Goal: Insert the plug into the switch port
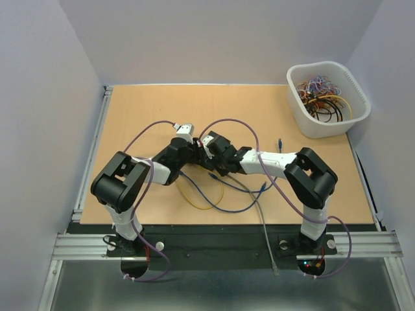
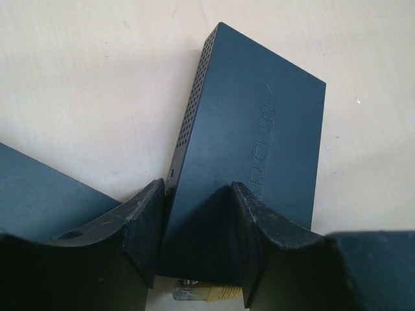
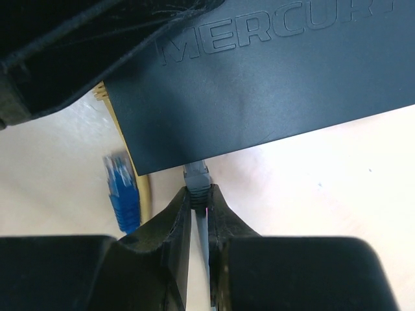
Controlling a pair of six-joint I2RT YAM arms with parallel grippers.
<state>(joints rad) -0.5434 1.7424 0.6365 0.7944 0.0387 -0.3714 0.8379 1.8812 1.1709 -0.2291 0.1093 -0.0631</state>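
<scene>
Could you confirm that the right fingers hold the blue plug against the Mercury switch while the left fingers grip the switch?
Not quite: the right wrist view shows the right fingers pinching the grey plug against the Mercury switch; the blue plug lies loose beside it.

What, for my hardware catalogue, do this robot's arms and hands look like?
The left arm and right arm both have bulky black joint housings joined by white links, with a purple cable looping along each. The left hand and right hand have matte black, wedge-shaped fingers with scuffed edges.
</scene>
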